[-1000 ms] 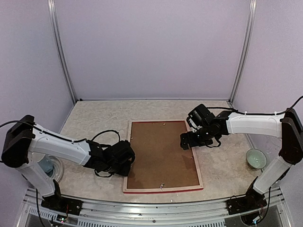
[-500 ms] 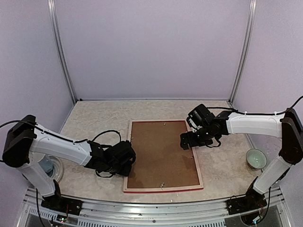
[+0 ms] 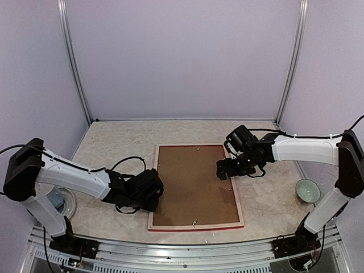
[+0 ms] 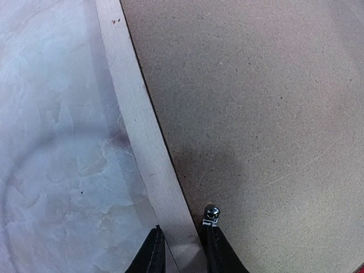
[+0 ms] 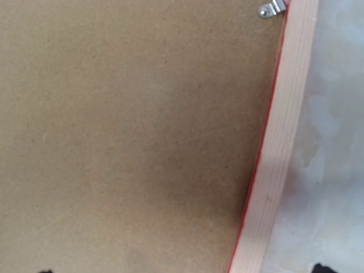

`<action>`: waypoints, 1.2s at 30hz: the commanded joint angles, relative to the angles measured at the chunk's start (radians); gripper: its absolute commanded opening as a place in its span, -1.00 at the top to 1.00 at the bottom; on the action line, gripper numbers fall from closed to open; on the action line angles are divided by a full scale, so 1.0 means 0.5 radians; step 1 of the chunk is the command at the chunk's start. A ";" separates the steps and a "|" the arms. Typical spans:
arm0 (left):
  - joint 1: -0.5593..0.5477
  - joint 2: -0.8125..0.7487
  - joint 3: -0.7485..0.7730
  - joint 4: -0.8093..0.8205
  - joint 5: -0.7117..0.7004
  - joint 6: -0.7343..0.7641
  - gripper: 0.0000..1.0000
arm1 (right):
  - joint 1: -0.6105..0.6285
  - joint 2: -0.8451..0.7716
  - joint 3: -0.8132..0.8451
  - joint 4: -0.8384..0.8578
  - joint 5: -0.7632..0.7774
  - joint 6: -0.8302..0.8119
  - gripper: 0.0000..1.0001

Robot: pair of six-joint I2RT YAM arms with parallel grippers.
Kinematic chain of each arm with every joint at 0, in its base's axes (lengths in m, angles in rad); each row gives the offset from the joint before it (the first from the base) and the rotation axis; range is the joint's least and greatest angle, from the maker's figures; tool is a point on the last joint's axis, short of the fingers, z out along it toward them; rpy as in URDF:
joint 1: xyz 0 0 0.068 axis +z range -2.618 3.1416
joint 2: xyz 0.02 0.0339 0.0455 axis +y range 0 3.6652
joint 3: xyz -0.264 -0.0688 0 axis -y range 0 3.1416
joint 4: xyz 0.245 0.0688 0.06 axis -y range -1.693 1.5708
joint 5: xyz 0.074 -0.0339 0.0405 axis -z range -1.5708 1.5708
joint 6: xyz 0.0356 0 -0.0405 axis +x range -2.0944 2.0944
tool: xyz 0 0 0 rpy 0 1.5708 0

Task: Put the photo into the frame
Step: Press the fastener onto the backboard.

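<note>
The frame lies face down in the middle of the table, pale wood back up and a red edge showing. A brown backing board fills it. The photo is hidden. My left gripper sits low at the frame's left bar. Its black fingers press on both sides of that bar, next to a small metal clip. My right gripper hovers over the right bar, its jaws spread wide, one tip over the board and the other over the table. Nothing is held there.
A pale green bowl stands at the right, near the right arm's base. A clear round dish sits at the left beside the left arm. Another metal clip is at the board's right edge. Walls close in the sides and back.
The left gripper's jaws have narrowed onto the frame's left bar and the gripper has crept slightly right. The right arm and the frame have not moved.
</note>
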 commanded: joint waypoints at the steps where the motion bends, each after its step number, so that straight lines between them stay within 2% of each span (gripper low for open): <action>1: 0.008 0.074 -0.033 -0.092 -0.008 0.004 0.56 | 0.021 0.009 0.025 -0.004 0.014 -0.002 -0.97; 9: 0.007 0.068 -0.033 -0.085 -0.017 -0.002 0.68 | 0.023 0.012 0.029 0.000 0.006 0.001 -0.97; 14: 0.009 0.075 -0.020 -0.085 -0.017 -0.010 0.68 | 0.022 0.015 0.025 0.000 0.005 0.000 -0.97; 17: 0.009 0.034 -0.027 -0.096 -0.042 -0.033 0.59 | 0.021 0.013 0.020 0.000 0.008 -0.001 -0.97; 24: 0.009 -0.150 -0.034 -0.074 -0.103 -0.064 0.16 | 0.023 0.026 0.024 0.012 -0.001 0.000 -0.97; 28: 0.008 -0.190 -0.045 -0.038 -0.089 -0.046 0.11 | 0.024 0.027 0.029 0.010 -0.007 0.000 -0.97; 36: 0.007 -0.013 -0.040 0.006 -0.020 -0.027 0.11 | 0.025 0.012 0.040 -0.012 0.001 0.000 -0.97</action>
